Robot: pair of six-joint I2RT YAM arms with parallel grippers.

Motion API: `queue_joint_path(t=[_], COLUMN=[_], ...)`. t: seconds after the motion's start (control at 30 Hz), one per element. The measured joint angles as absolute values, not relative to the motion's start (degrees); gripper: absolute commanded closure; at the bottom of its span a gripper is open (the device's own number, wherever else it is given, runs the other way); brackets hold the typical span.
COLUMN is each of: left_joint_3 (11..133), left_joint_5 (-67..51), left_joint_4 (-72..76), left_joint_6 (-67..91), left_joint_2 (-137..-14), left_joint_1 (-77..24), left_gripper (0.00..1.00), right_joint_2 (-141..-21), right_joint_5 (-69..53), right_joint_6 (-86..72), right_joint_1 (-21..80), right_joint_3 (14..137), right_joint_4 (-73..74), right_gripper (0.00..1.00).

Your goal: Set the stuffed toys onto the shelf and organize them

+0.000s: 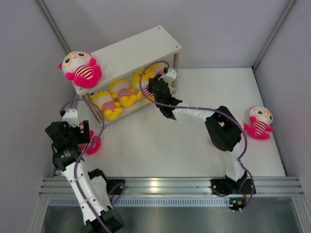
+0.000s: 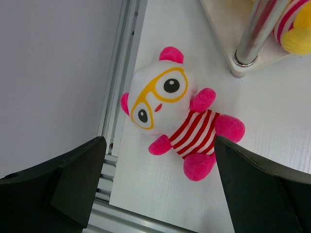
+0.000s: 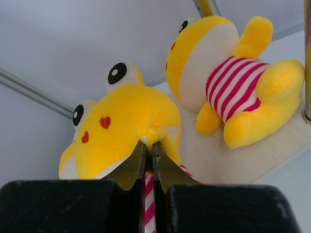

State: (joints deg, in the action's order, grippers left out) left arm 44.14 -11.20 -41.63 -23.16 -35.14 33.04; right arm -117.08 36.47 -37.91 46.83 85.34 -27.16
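Observation:
The white shelf (image 1: pixel 131 51) stands at the back left. One pink toy (image 1: pixel 80 68) sits on its top board at the left end. Yellow toys (image 1: pixel 123 92) lie in a row on the lower board. My right gripper (image 1: pixel 156 87) reaches into the lower tier and is shut (image 3: pixel 149 143) on a yellow toy (image 3: pixel 121 126), with another yellow toy (image 3: pixel 233 82) beside it. My left gripper (image 1: pixel 73 130) is open (image 2: pixel 159 141) above a pink toy (image 2: pixel 175 111) lying face up on the table. Another pink toy (image 1: pixel 260 122) lies at the far right.
A shelf corner post (image 2: pixel 253 34) stands close to the pink toy under my left gripper. An aluminium rail (image 2: pixel 119 73) and the grey wall run along the table's left edge. The right arm (image 1: pixel 221 128) stretches across the middle of the table.

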Motion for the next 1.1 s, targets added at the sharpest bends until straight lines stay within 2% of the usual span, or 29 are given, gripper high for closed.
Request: queue_joint_path(t=[0.23,0.33,0.37,0.43,0.47,0.57,0.77,0.93,1.1], left_joint_3=[44.14,44.14,44.14,44.14,44.14,44.14,44.14,44.14,44.12], left_joint_5=[-10.96,-10.76,-10.72,-10.59,-10.59,-10.57,-10.66,-10.70,-10.85], left_joint_4=[-41.63,-41.63,-41.63,-41.63,-41.63,-41.63,-41.67,-41.71,-41.80], left_joint_6=[-23.33,-23.40,-23.49,-23.53,-23.57,-23.75,-23.73,-23.73,-23.73], left_joint_2=[-35.14,-35.14,-35.14,-35.14,-35.14,-35.14,-35.14,-35.11,-35.09], left_joint_1=[32.91,32.88,32.88,32.88,32.88,32.88,32.88,32.88,32.88], left_gripper=[0.01,0.01,0.01,0.01,0.01,0.01,0.01,0.01,0.01], right_joint_2=[-120.49,-123.39,-123.96,-124.86,-125.19,-125.32,-123.79,-116.75,-112.18], right_joint_5=[37.15,37.28,37.34,37.65,37.78,37.23,32.29,26.55,15.40], right_joint_6=[-35.59,-34.76,-34.65,-34.63,-34.61,-34.35,-31.22,-25.19,-18.76], right_joint_1=[46.85,46.85,46.85,46.85,46.85,46.83,46.74,46.85,47.09], right_joint_3=[90.85,93.19,93.30,93.30,93.23,92.23,88.44,79.96,75.02], right_joint_4=[-30.61,-31.22,-31.27,-31.14,-31.16,-31.79,-33.87,-37.28,-44.84], right_gripper=[1.00,0.82,0.70,0.58,0.48,0.40,0.37,0.35,0.34])
